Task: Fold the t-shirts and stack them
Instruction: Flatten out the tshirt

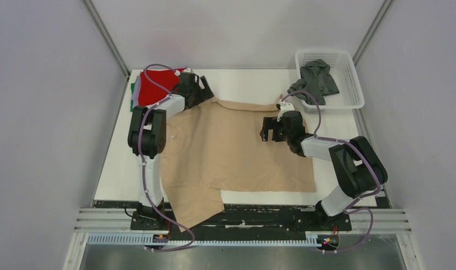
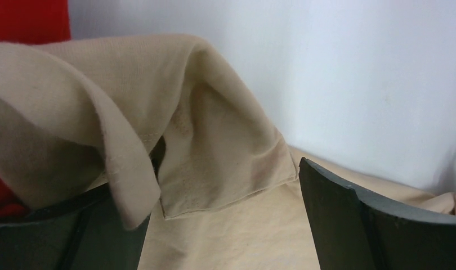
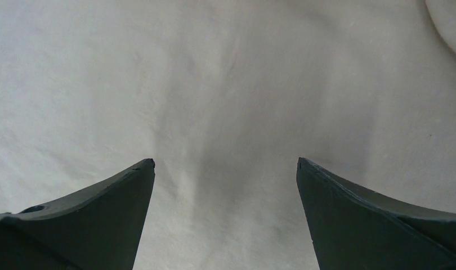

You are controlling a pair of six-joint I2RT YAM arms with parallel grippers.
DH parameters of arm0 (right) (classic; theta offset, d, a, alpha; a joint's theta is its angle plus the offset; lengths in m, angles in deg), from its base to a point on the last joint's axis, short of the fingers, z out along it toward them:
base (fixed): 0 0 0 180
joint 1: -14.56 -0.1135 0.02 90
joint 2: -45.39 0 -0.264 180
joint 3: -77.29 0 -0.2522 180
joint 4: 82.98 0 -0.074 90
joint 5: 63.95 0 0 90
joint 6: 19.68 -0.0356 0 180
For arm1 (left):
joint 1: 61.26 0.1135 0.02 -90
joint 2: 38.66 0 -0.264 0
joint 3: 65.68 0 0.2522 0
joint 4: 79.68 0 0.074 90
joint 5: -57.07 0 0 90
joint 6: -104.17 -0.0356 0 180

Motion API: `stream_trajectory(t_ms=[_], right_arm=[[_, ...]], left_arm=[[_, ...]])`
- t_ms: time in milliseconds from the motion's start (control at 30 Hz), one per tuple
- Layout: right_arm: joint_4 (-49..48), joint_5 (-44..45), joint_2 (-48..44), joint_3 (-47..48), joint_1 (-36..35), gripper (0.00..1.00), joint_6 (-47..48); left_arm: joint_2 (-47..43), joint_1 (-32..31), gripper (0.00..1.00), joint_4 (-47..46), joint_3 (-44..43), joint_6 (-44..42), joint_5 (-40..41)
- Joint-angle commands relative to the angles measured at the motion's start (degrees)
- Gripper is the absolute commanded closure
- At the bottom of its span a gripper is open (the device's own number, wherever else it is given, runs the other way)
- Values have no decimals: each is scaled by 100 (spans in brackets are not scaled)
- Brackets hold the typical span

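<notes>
Left wrist — wide jaws touching t-shirt (image 2: pixel 226 129)

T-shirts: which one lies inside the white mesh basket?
The dark grey cloth t-shirt, crumpled in the white plastic mesh basket; the large tan t-shirt and red t-shirt lie on the table.

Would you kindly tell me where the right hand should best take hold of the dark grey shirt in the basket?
Grip the bunched fold of the dark grey shirt that spills over the near-left corner of the basket, coming from above on the table side; that part seems to lie clear of the mesh walls and nearest the right hand.
</notes>
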Motion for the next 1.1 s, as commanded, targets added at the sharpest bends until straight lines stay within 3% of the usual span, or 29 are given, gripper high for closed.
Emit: stream_trajectory(t_ms=[0, 100, 367, 500, 667, 933, 1067], right_arm=[[-163, 112, 53, 2, -10, 2, 146], [-153, 279, 57, -2, -6, 2, 156], [-88, 397, 97, 42, -3, 2, 245], [-57, 448, 94, 52, -8, 2, 264], [20, 514, 58, 51, -3, 2, 303], [31, 486, -21, 20, -6, 2, 294], [-8, 427, -5, 7, -1, 2, 275]], left_arm=[[7, -10, 0, -791, -153, 365, -412], [31, -10, 0, -1153, -255, 525, -565], [932, -19, 0, -1301, -1545, 856, -947], [1737, -19, 0, -1186, -2758, 887, -1101], [2675, -62, 0, -307, -4744, 512, -1712], [1760, -72, 0, 831, -4264, -413, -962], [644, -173, 0, 771, -2806, -619, -540]])
